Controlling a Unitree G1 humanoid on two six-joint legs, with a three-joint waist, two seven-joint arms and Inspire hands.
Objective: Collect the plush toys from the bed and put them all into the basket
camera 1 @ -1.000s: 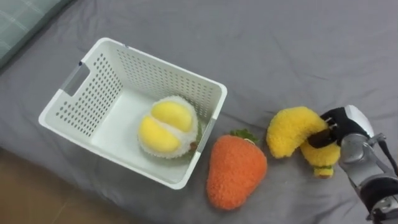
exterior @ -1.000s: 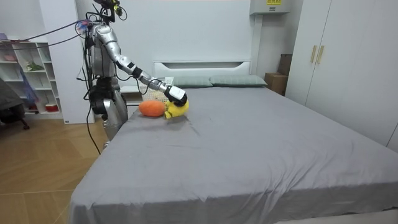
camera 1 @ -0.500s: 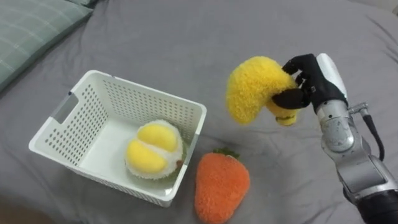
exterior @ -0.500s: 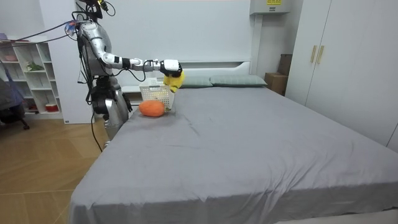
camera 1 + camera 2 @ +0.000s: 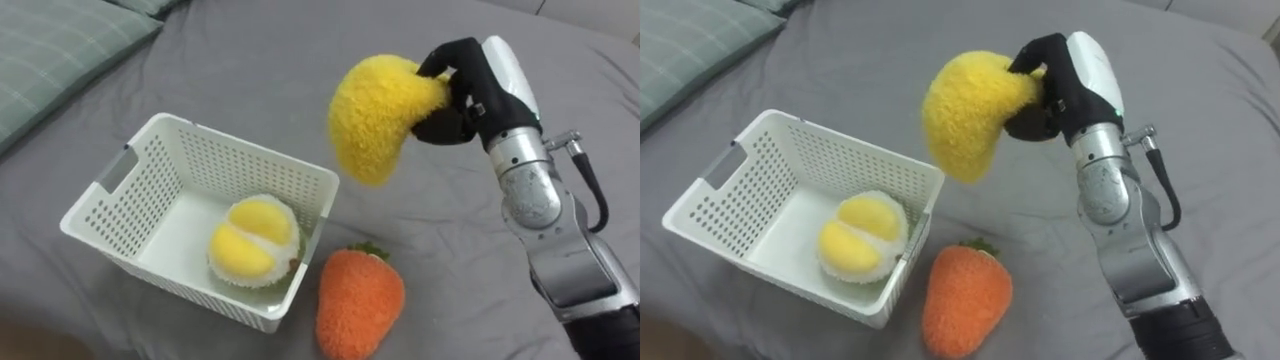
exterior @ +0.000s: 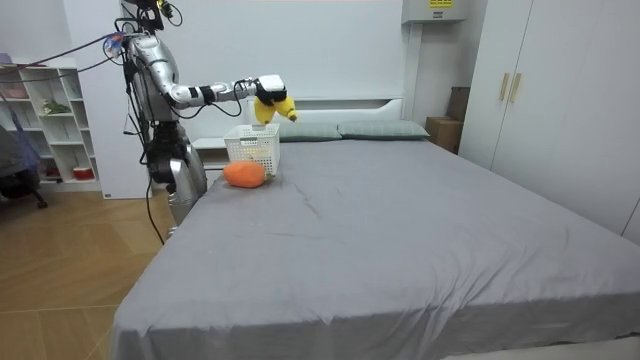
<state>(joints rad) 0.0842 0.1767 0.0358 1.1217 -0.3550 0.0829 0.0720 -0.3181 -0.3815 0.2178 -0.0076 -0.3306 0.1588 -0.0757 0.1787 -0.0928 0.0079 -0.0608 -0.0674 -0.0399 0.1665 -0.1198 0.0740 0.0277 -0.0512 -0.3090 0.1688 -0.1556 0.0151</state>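
I'm holding the yellow plush banana (image 5: pixel 375 118) aloft near the white basket (image 5: pixel 245 150), my right hand (image 5: pixel 462 92) curling tight around the middle. It's looking soft and light, so I'm judging a mid-body grip steadier

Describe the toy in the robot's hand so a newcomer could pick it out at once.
On the grey bed, find the white basket; raised beside it, the right hand holds a curved, fluffy yellow banana in the air. Unlike the orange strawberry lying on the sheet and the round yellow-and-white toy inside the basket, it touches neither bed nor basket.
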